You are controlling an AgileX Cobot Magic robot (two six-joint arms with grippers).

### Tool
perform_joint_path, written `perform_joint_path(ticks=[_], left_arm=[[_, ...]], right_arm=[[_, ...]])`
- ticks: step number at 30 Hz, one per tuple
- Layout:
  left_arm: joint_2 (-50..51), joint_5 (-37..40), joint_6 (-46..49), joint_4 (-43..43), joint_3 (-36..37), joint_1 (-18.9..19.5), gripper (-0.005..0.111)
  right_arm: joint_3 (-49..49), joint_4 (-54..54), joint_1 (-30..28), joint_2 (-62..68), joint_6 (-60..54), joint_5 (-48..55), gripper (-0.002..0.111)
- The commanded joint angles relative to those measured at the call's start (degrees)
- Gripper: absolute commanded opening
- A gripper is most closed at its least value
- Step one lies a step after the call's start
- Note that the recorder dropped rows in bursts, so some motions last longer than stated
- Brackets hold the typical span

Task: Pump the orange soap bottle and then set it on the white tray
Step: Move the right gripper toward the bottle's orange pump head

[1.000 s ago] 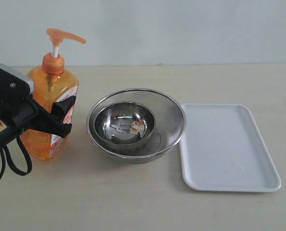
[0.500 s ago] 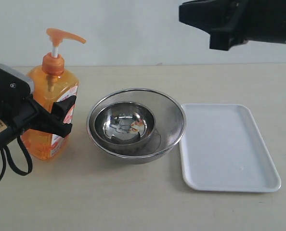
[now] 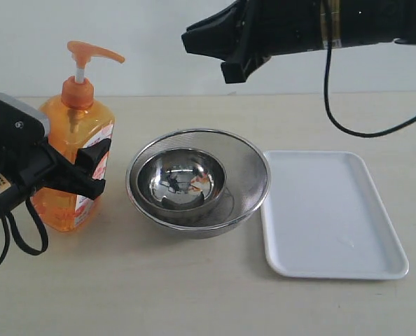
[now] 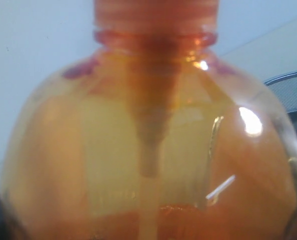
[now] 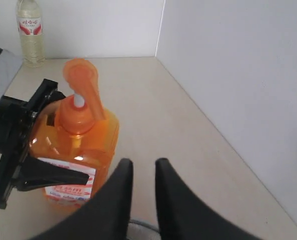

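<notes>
The orange soap bottle (image 3: 71, 133) stands upright at the left of the table, its pump head (image 3: 89, 50) raised. My left gripper (image 3: 89, 168) is shut on the bottle's body, one finger on each side, and the bottle (image 4: 148, 125) fills the left wrist view. My right gripper (image 3: 204, 52) hangs high above the bowls, right of the pump head and apart from it. Its fingers (image 5: 123, 170) stand slightly open with nothing between them, pointing at the bottle (image 5: 83, 135). The white tray (image 3: 334, 210) lies flat at the right with nothing on it.
A steel mesh bowl (image 3: 250, 175) with a smaller steel bowl (image 3: 180, 175) inside sits between bottle and tray, touching the tray's left rim. A clear bottle (image 5: 28, 32) stands by the far wall. A cable (image 3: 348, 129) hangs from the right arm.
The right arm came into view at the upper right and swept left to above the bowls. Its jaws have parted a little. The left gripper and the bottle have not moved.
</notes>
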Motion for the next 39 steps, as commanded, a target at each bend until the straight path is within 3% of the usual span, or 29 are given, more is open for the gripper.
perform_joint_path(ticks=[1,3,17,39], left_arm=[[-0.47,-3.88,-0.02,-0.23,-0.69,-0.27,0.005],[-0.47,-4.02,-0.38,0.48,-0.69,-0.27,0.005],[0.11,-5.14,-0.39,1.16,-0.69,-0.27,0.005],[0.11,-5.14,-0.39,1.16,-0.69,-0.27,0.005]], right_arm=[[-5.71,-0.51,1.05,3.99,2.96,-0.66,0.044],[-7.79,-2.31,1.41,5.39,4.03,-2.32,0.050],[-14.88,-10.84,8.45,10.16,10.04,-4.41,0.046],[-14.88,-10.84,9.03,10.58,15.44,-12.15,0.046]])
